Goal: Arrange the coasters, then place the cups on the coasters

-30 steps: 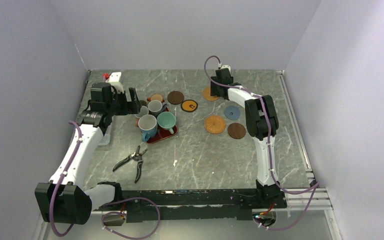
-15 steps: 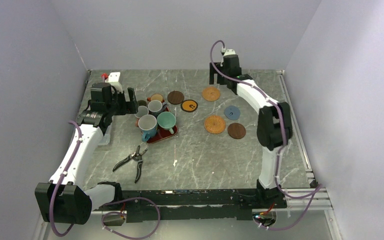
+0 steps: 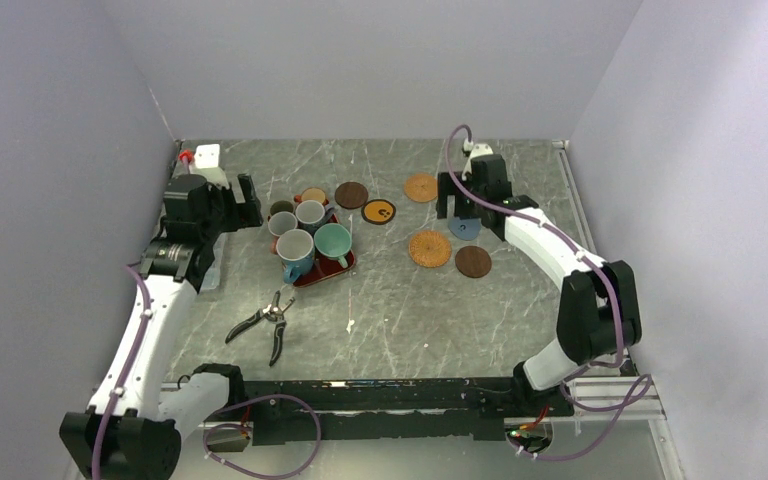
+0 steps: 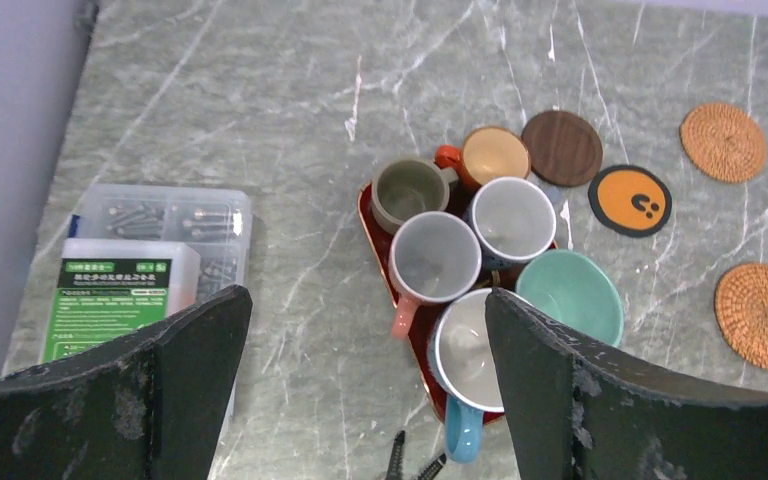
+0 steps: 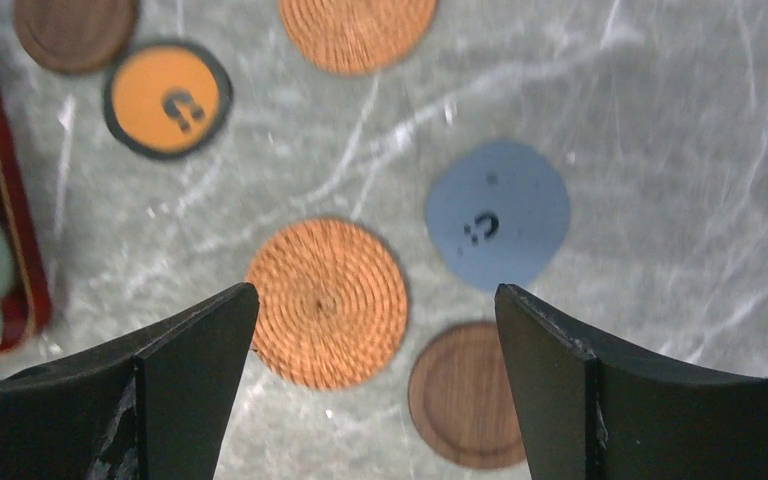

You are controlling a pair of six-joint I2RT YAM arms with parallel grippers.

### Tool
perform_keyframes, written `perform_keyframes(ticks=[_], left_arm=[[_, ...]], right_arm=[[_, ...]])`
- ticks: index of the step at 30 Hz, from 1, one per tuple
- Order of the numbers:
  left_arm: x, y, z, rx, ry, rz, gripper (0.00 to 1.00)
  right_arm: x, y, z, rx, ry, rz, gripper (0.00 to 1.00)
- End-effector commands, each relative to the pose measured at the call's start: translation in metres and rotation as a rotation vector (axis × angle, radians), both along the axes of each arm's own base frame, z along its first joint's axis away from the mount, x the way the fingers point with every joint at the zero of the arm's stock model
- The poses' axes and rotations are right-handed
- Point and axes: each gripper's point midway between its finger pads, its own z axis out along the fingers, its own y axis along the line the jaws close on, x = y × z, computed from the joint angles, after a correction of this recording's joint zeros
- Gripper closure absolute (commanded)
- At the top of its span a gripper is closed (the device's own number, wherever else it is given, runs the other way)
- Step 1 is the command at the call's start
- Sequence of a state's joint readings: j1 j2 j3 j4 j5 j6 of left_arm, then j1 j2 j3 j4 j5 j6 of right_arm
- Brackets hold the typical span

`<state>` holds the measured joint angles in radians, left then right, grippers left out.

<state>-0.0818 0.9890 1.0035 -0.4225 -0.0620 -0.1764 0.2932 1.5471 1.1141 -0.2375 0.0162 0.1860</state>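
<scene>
Cups [image 4: 435, 255], all six, stand upright, mouths up, crowded on the red tray [image 4: 364, 205]; none is on a coaster yet. Coasters [image 5: 327, 303] lie flat, loosely scattered right of that tray; being round, they have no long axis. Left gripper [image 4: 365, 300] and right gripper [image 5: 375, 290] both gape, empty.

Grey veined marble tabletop [image 3: 400, 310] enclosed by plain pale lavender walls [image 3: 360, 60], evenly lit
</scene>
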Motion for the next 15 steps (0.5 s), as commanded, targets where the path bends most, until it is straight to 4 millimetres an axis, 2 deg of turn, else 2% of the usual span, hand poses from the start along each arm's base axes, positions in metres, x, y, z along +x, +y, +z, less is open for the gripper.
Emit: perform_keyframes(ticks=[1, 5, 8, 15], left_arm=[[-0.002, 0.012, 0.022, 0.030, -0.096, 0.060, 0.06], [-0.002, 0.008, 0.022, 0.018, -0.097, 0.040, 0.06], [-0.001, 0.006, 0.020, 0.015, -0.083, 0.027, 0.06], [-0.001, 0.007, 0.020, 0.016, -0.081, 0.031, 0.06]], right_arm=[[-0.035, -0.001, -0.003, 0.002, 0.026, -0.004, 0.08], [-0.056, 0.016, -0.019, 0.003, 0.046, 0.030, 0.09], [-0.064, 0.024, -0.034, -0.058, 0.068, -0.015, 0.09], [-0.066, 0.050, -0.064, -0.022, 0.139, -0.019, 0.15]])
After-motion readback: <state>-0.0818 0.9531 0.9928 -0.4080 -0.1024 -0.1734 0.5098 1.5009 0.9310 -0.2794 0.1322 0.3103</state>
